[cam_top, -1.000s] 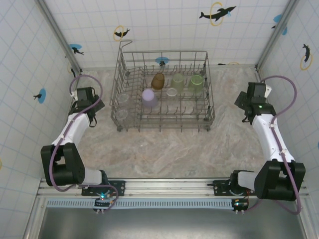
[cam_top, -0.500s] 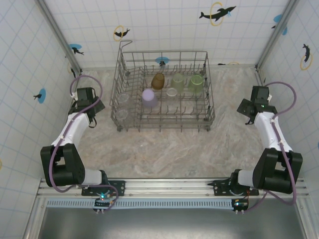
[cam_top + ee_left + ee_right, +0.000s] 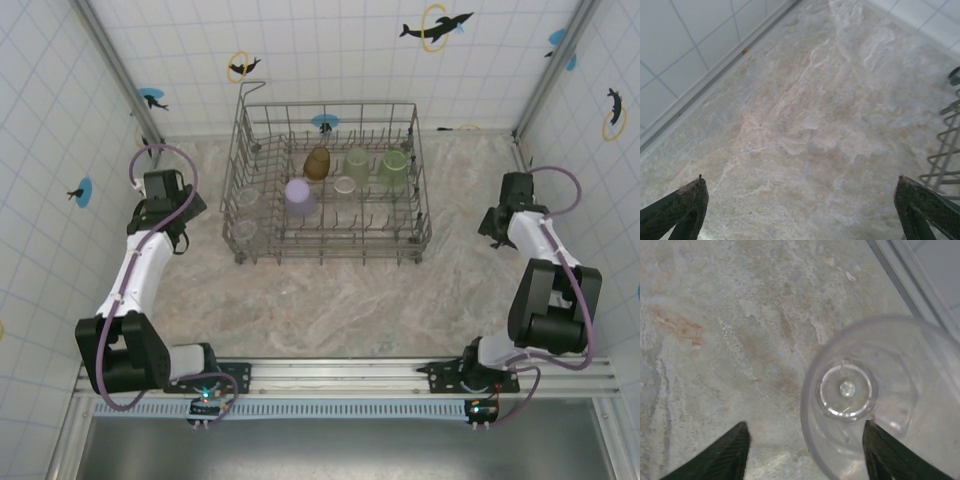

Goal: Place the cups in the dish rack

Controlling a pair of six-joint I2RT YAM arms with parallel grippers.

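Observation:
The grey wire dish rack (image 3: 420, 232) stands at the back middle of the table. In it sit a lavender cup (image 3: 298, 197), an amber one (image 3: 317, 162), two pale green ones (image 3: 356, 163) (image 3: 394, 166) and clear ones (image 3: 345, 186) (image 3: 245, 199). My right gripper (image 3: 494, 224) (image 3: 805, 450) is by the right wall, partly open, straddling the wall of a clear cup (image 3: 865, 390). Its right finger (image 3: 890, 455) is at the cup; the left finger (image 3: 725, 455) stands apart from the rim. My left gripper (image 3: 178, 236) (image 3: 800, 210) is wide open over bare table, left of the rack.
The tiled side walls stand close to both grippers, with a metal strip (image 3: 910, 275) along the wall's foot just beyond the clear cup. Wires of the rack (image 3: 945, 150) show at the right edge of the left wrist view. Marbled table lies between rack and arm bases.
The right gripper has come slightly toward the front of the table and its jaws have narrowed around the clear cup's wall. The left arm has shifted slightly back and left, its jaws still wide.

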